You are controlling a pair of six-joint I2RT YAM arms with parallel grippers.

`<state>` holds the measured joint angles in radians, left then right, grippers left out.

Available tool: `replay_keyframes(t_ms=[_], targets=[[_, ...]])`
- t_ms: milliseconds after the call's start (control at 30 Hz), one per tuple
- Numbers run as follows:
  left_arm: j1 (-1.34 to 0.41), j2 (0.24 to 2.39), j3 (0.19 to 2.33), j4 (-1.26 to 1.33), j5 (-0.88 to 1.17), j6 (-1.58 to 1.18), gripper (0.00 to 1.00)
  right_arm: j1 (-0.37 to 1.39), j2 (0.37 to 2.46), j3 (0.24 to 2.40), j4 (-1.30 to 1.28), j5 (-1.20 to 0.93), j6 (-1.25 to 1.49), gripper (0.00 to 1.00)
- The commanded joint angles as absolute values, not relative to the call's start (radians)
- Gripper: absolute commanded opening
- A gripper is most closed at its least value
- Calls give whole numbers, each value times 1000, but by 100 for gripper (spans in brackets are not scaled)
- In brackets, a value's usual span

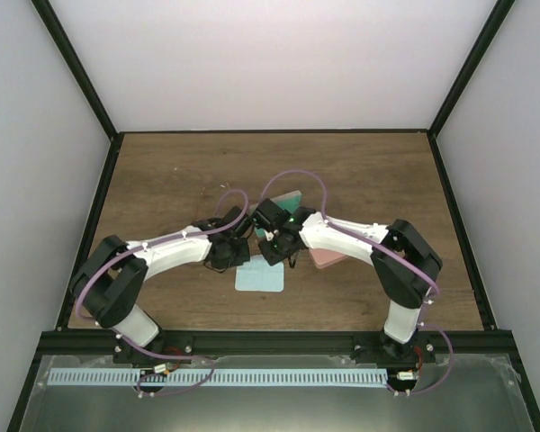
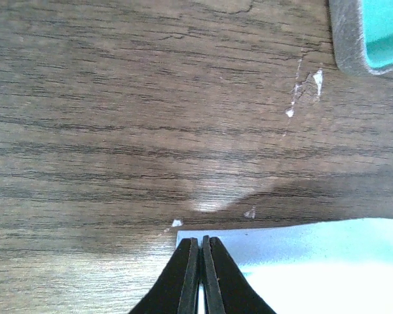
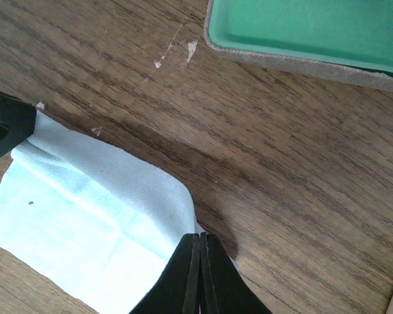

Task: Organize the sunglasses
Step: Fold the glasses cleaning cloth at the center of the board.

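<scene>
The left pincer is closed tight, its tips together at one corner of a light blue cloth with its far edge raised off the desk. The right pincer is closed likewise at a neighbouring corner. Whether either pinches the fabric is unclear. Beyond both tips lies a grey case with a teal inside. Where the sunglasses lie cannot be told.

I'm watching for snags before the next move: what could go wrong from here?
The left gripper and right gripper have jaws closed at two corners of the light blue cloth; uneven lifting could make one slip off. They crowd together and might collide. The teal-lined case lies close; dragged cloth may nudge it.
</scene>
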<state>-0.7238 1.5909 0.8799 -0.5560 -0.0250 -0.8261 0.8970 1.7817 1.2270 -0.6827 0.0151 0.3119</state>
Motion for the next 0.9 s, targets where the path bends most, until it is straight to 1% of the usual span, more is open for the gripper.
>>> replay_keyframes(t_ms=[0, 200, 533, 867], targets=[[-723, 1548, 883, -565, -29, -825, 4, 904, 1753, 1221, -668, 23, 332, 1], [-724, 1535, 879, -569, -23, -835, 4, 904, 1735, 1228, -669, 11, 330, 1], [-723, 1511, 883, -570, -7, -840, 4, 905, 1701, 1177, -659, -12, 342, 1], [-730, 1474, 849, -570, 0, -822, 4, 905, 1706, 1150, -646, -14, 344, 1]])
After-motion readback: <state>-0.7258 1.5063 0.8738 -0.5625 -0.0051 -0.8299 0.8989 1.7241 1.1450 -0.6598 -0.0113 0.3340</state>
